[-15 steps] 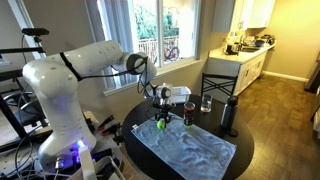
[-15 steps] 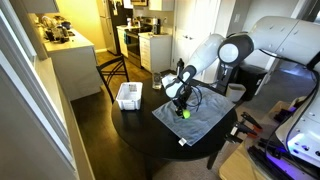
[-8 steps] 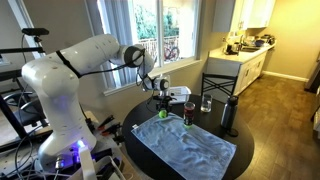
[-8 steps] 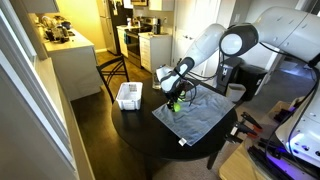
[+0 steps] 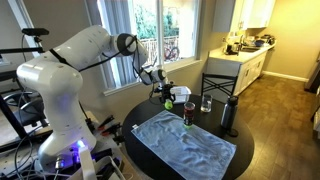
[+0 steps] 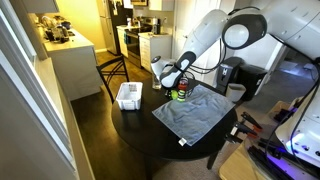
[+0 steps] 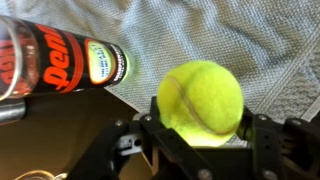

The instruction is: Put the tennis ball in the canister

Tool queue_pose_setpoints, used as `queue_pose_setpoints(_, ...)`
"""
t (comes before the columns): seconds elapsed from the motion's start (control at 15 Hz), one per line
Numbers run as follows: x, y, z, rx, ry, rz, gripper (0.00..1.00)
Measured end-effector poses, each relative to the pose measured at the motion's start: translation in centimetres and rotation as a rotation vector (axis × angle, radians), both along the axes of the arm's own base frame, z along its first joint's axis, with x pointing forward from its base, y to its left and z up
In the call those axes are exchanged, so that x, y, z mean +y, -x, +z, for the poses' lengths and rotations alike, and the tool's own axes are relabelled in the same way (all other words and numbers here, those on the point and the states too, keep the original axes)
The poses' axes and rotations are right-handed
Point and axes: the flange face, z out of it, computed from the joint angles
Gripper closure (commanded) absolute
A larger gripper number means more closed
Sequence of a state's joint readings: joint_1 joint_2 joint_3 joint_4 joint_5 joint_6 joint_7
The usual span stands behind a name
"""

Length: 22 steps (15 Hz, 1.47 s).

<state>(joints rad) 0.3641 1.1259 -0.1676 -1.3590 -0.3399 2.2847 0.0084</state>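
Black two-finger gripper [image 7: 205, 128] clamped on fuzzy yellow-green tennis ball [image 7: 203, 98], ball raised clear of rumpled grey-blue towel [image 5: 190, 150] on round dark table [image 5: 133, 127]. Slim reddish-brown cylindrical canister [image 5: 189, 113] stands upright just beside ball.

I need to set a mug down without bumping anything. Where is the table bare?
Free: the towel across its middle, and the dark tabletop between towel and white bin. Crowded: around the canister, glass and bottle, where the end effector holds the tennis ball.
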Motion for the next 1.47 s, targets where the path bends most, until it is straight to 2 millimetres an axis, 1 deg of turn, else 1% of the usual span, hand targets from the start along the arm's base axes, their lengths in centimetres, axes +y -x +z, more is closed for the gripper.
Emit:
queue_pose_setpoints(0.27,-0.2,0.2,2.5,-0.078,0.121,0.007,0.58)
queue_pose_setpoints(0.53,-1.6,0.7,4.0,-0.137,0.203,-0.023,0.58)
queue_pose_setpoints(0.73,-3.5,1.1,5.0,-0.169,0.239,-0.071,0.58)
queue_pose_setpoints(0.87,-5.0,1.1,5.8,-0.193,0.233,-0.114,0.58)
queue_pose_setpoints(1.27,-10.2,0.8,8.2,-0.314,0.114,-0.221,0.58)
queue_pose_setpoints(1.47,-12.4,0.7,9.4,-0.371,0.070,-0.241,0.58)
